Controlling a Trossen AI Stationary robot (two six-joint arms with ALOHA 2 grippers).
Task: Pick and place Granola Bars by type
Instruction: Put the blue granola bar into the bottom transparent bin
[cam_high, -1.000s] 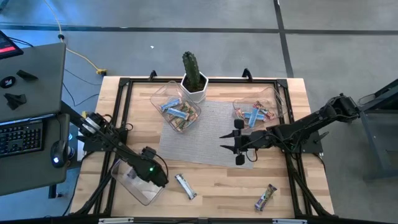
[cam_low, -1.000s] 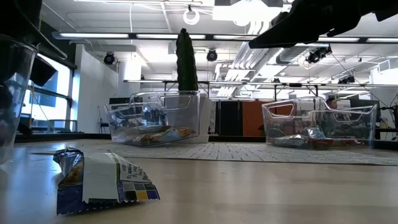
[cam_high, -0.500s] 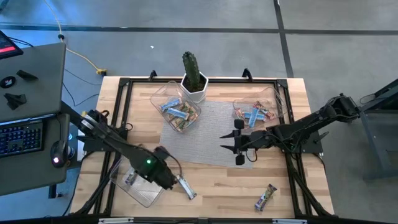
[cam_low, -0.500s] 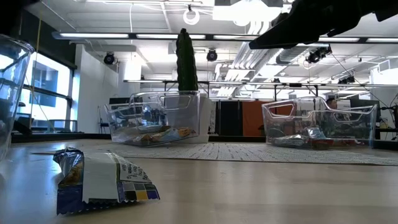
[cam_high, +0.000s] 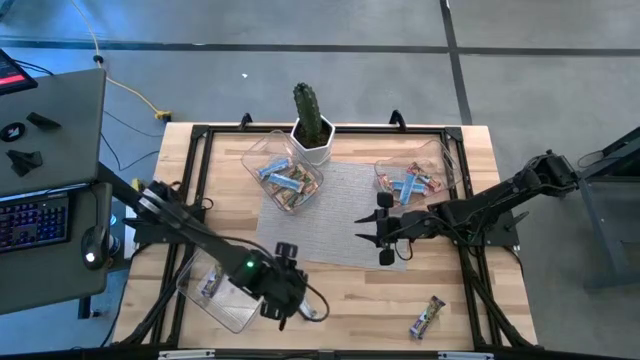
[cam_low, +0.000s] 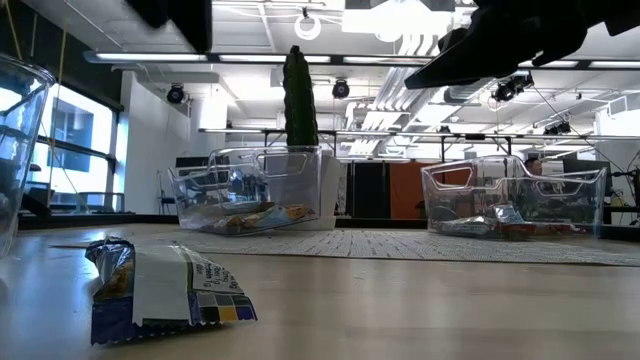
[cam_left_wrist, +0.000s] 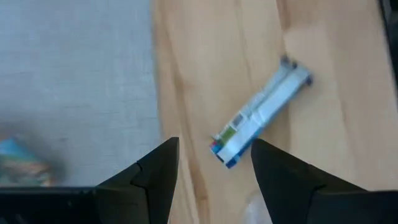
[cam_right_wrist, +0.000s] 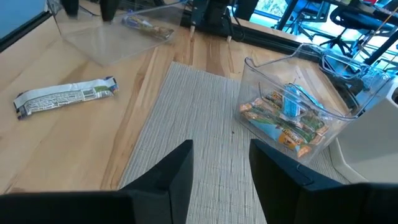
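Above the counter (cam_high: 340, 300), in the high view, the left gripper (cam_high: 290, 312) hangs near the front edge, right over a white-and-blue bar (cam_high: 306, 308) that lies flat on the wood. Its fingers are spread and empty. A clear tub (cam_high: 215, 288) just beside it, toward the front left corner, holds one bar. The right gripper (cam_high: 378, 228) hovers over the woven mat (cam_high: 335, 215) in the middle, its fingers parted with nothing between them. Two more tubs stand by the back edge: one (cam_high: 285, 170) beside a potted cactus (cam_high: 310, 120) with blue and tan bars, another (cam_high: 415, 180) toward the back right corner with mixed bars. A brown-green bar (cam_high: 428, 316) lies alone near the front right corner.

At counter level, in the low view, a bar with a white-and-blue wrapper (cam_low: 165, 290) lies close up front; both back tubs and the cactus stand behind.

In the left wrist view, the white-and-blue bar (cam_left_wrist: 261, 112) lies on bare wood just beyond the spread fingers (cam_left_wrist: 158, 174), beside the mat's edge.

In the right wrist view, the fingers (cam_right_wrist: 177, 174) stand apart over the mat, with the tub of blue and tan bars (cam_right_wrist: 289, 118) ahead and a bar (cam_right_wrist: 65, 96) lying on the wood.
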